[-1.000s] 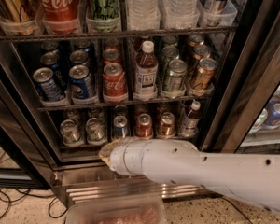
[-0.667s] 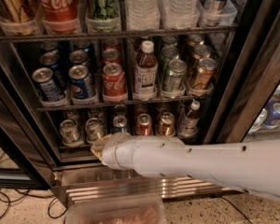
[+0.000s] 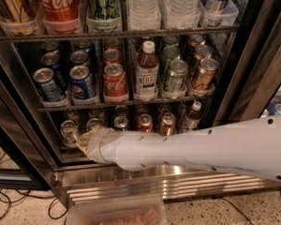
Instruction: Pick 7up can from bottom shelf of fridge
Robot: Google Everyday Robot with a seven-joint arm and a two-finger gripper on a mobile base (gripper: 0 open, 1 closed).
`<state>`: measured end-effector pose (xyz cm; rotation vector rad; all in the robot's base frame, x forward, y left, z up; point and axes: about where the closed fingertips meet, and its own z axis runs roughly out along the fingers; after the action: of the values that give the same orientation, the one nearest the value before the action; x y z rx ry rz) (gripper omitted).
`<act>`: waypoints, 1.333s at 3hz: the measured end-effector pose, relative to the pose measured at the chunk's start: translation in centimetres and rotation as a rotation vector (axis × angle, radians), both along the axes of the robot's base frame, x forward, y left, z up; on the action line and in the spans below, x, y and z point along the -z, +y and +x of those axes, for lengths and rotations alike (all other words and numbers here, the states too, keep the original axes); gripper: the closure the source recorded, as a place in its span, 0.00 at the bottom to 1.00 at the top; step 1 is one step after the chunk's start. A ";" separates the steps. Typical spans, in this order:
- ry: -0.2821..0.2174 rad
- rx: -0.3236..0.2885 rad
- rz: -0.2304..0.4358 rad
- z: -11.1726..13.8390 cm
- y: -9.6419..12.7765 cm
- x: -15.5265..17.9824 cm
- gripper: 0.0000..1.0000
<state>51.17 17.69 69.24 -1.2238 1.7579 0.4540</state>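
The fridge stands open-fronted before me, with a ribbed steel base panel. On the dim bottom shelf, the 7up can stands at the far left, silver top and pale body. A similar pale can stands just right of it. My white arm reaches in from the right across the front of this shelf. My gripper is at its tip, low between these two cans and right beside the 7up can. The arm hides the lower parts of the bottom-shelf cans.
The bottom shelf also holds a silver can, a red can, a copper can, and a small bottle. Above are Pepsi cans, Coca-Cola cans, a bottle and green cans. A clear bin and cables lie on the floor.
My arm has slid left along the bottom shelf. The gripper went from below the middle cans to the two pale cans at the far left.
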 end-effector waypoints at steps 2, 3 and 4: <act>-0.044 -0.035 0.033 0.2 2.7 -0.6 1.00; -0.054 -0.044 0.046 0.5 3.6 -0.6 1.00; -0.061 -0.042 0.053 0.8 4.0 -0.4 0.82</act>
<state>52.01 21.71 69.63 -1.2270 1.6612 0.4801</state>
